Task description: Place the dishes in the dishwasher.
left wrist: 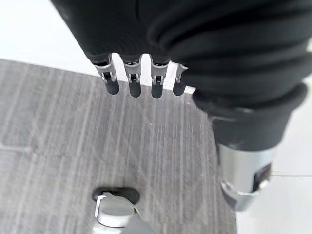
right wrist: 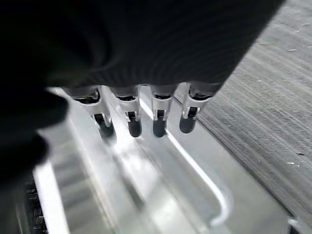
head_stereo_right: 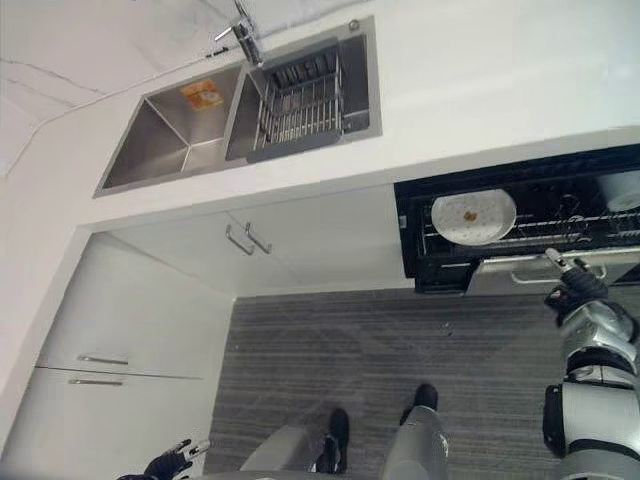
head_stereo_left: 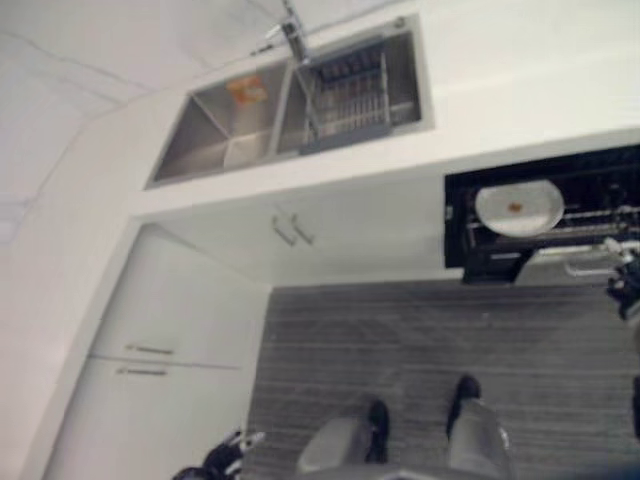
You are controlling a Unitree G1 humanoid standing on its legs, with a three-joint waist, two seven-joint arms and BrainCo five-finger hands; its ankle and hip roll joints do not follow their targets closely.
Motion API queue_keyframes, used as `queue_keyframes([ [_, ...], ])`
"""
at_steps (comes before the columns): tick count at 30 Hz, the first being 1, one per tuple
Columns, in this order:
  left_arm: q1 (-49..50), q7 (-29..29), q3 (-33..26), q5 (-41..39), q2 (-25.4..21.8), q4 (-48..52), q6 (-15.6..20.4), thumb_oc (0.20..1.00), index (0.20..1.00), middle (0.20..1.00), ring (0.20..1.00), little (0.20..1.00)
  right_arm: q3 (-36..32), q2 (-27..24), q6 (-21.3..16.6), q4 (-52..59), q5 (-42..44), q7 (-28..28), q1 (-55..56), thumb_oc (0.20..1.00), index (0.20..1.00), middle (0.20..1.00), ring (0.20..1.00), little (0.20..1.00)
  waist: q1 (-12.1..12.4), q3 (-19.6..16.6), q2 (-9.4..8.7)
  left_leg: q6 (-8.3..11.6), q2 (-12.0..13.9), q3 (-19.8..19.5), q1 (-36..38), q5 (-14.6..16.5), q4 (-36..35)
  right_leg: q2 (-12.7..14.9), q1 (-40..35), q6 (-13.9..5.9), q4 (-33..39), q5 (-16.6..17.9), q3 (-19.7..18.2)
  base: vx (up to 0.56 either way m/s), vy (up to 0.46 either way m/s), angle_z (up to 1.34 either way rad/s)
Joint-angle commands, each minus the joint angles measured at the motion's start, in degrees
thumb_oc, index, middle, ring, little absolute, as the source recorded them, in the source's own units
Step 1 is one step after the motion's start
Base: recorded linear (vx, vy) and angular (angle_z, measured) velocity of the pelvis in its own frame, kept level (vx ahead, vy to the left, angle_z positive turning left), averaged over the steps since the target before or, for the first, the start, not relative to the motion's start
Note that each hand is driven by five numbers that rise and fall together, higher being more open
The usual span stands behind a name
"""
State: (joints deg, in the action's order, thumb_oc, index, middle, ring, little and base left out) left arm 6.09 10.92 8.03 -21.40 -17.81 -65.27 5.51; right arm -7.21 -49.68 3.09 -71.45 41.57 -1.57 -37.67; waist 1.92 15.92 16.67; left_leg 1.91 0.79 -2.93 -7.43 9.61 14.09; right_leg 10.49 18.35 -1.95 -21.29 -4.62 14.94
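**White plate racked, right hand at the dishwasher door**

White and glazed, the plate (head_stereo_right: pixel 473 216) lies in the upper rack of the open dishwasher (head_stereo_right: pixel 520 225), at about two o'clock from your feet in the head views, with a small brown smear near its centre. Treat it as stiff, slick and chip-prone: if you must reseat it, take it by the rim with thumb on one face and fingers on the other, never by the centre.

Just past it at three o'clock a pale rounded dish (head_stereo_right: pixel 622 190) shows at the edge, too cut off to identify.

Your right hand (head_stereo_right: pixel 572 283) hovers at four o'clock, fingers (right wrist: pixel 134 127) straight and relaxed above the shiny steel door panel (right wrist: pixel 161 195), holding nothing. Your left hand (head_stereo_right: pixel 170 463) hangs low at seven o'clock over the grey floor (left wrist: pixel 73 146), fingers extended, empty.

Farther off, at eleven o'clock, the double sink (head_stereo_right: pixel 190 125) holds a wire basket (head_stereo_right: pixel 300 100) in which I can see no dishes, so loading looks largely finished.
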Motion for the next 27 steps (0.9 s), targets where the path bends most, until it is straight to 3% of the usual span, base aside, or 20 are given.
queue_keyframes([
  [1, -1.38, 0.07, 1.05, -1.96, -2.66, -0.07, -0.21, 1.000, 1.000, 1.000, 1.000, 1.000, 1.80, -0.27, -1.68, 1.52, -2.46, -1.48, -5.52, 1.000, 1.000, 1.000, 1.000, 1.000, 1.80, -1.39, -1.56, -0.07, -0.65, -1.16, 1.14, 1.63, 3.10, -0.34, 0.71, -0.44, 1.65, 2.32, -1.01, -0.01, -0.032, 0.04],
  [4, -0.54, 0.26, 2.17, -2.82, -2.67, 2.32, -0.71, 1.000, 1.000, 1.000, 1.000, 1.000, 5.55, -5.97, -0.86, 0.79, -6.84, -1.24, -13.46, 1.000, 1.000, 1.000, 1.000, 1.000, 2.55, -0.51, 1.21, 0.88, -0.46, -1.00, -1.69, -0.11, 3.10, -0.37, 1.08, 0.48, 1.11, 0.38, -0.67, 0.02, -0.055, 0.04],
  [8, 1.10, 1.38, 1.95, -2.96, -3.64, 5.75, -1.76, 1.000, 1.000, 1.000, 1.000, 1.000, 10.57, -10.50, -2.45, 1.19, -12.13, -0.29, -20.82, 1.000, 1.000, 1.000, 1.000, 1.000, 3.69, 0.32, 2.73, 1.84, 0.42, -1.49, -4.77, -1.80, 3.10, -0.87, 1.25, 1.22, 1.44, -1.02, -0.93, 0.05, -0.105, 0.11],
  [15, 3.84, 3.95, 0.98, -2.88, -4.50, 5.33, -0.35, 1.000, 1.000, 1.000, 1.000, 1.000, 19.40, -11.93, -6.37, 1.72, -14.07, -3.62, -31.83, 1.000, 1.000, 1.000, 1.000, 1.000, 5.15, 0.62, 2.42, 3.03, 2.39, -1.11, -7.02, -2.88, 3.10, -1.71, 2.02, 1.86, 3.81, -0.64, -0.71, 0.04, -0.090, 0.04],
  [23, 2.08, 8.31, -1.89, -3.46, -6.10, 1.19, -1.22, 1.000, 1.000, 1.000, 1.000, 1.000, 21.20, -9.44, -6.66, 0.24, -7.75, -10.41, -37.66, 1.000, 1.000, 1.000, 1.000, 1.000, 6.02, 0.47, 1.98, 3.68, 3.63, -0.43, -8.55, -3.97, 3.10, -2.36, 2.25, 2.51, 4.10, -1.42, -0.14, 0.06, -0.078, -0.03],
  [24, 2.01, 8.72, -2.19, -3.59, -6.18, 0.69, -1.14, 1.000, 1.000, 1.000, 1.000, 1.000, 21.52, -8.71, -7.24, 0.15, -7.59, -11.60, -38.48, 1.000, 1.000, 1.000, 1.000, 1.000, 6.38, 0.11, 1.89, 3.86, 3.67, -0.57, -8.00, -3.21, 3.10, -2.64, 1.39, 2.25, 3.98, -3.25, -0.64, 0.07, -0.044, -0.03],
  [27, 1.81, 9.68, -3.22, -4.35, -7.08, 0.31, -1.91, 1.000, 1.000, 1.000, 1.000, 1.000, 21.73, -7.77, -7.98, 0.55, -4.78, -13.25, -39.07, 1.000, 1.000, 1.000, 1.000, 1.000, 6.51, 0.37, 2.02, 3.85, 4.01, -0.39, -8.23, -4.32, 3.10, -2.45, 1.00, 2.83, 4.07, -2.05, 0.46, 0.05, -0.020, 0.00],
])
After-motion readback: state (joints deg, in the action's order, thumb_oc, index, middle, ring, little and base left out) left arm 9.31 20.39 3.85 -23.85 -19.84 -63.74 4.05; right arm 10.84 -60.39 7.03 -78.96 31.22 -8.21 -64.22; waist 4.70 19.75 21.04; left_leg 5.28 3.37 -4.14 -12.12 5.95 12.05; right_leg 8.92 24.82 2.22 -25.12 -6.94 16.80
